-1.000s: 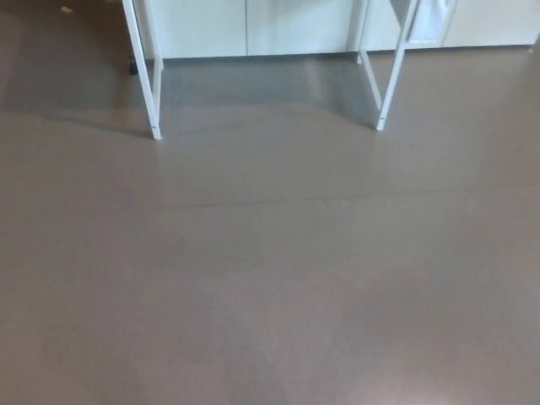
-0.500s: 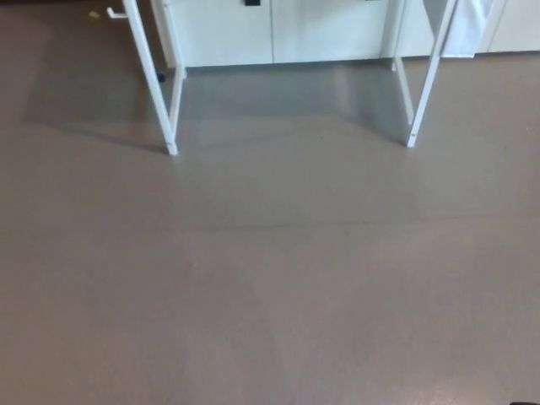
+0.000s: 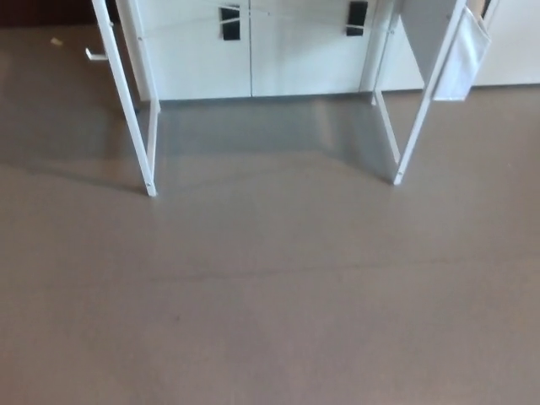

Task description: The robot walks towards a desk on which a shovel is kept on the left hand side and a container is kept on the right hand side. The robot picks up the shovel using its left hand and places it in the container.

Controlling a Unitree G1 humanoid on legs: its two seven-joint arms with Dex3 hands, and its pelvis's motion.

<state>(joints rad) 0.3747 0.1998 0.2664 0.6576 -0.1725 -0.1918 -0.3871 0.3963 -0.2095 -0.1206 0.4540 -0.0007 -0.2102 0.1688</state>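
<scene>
White cabinet doors [image 3: 253, 59] with two black handles [image 3: 229, 23] stand behind bare grey floor [image 3: 270, 304].

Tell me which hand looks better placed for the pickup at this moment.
Neither can be judged: no hand shows. The floor and white desk legs are in view, with no shovel visible. The task names the left.

Place: an indoor workroom, likely a lab or office; which of the two cannot be told.
Floor [image 3: 270, 321]: smooth, grey-brown, bare, with a faint sheen.
Counter legs [image 3: 126, 101]: thin white metal, standing on the floor.
Cabinets [image 3: 253, 51]: plain white doors along the back wall, with two black handles [image 3: 229, 23].
</scene>
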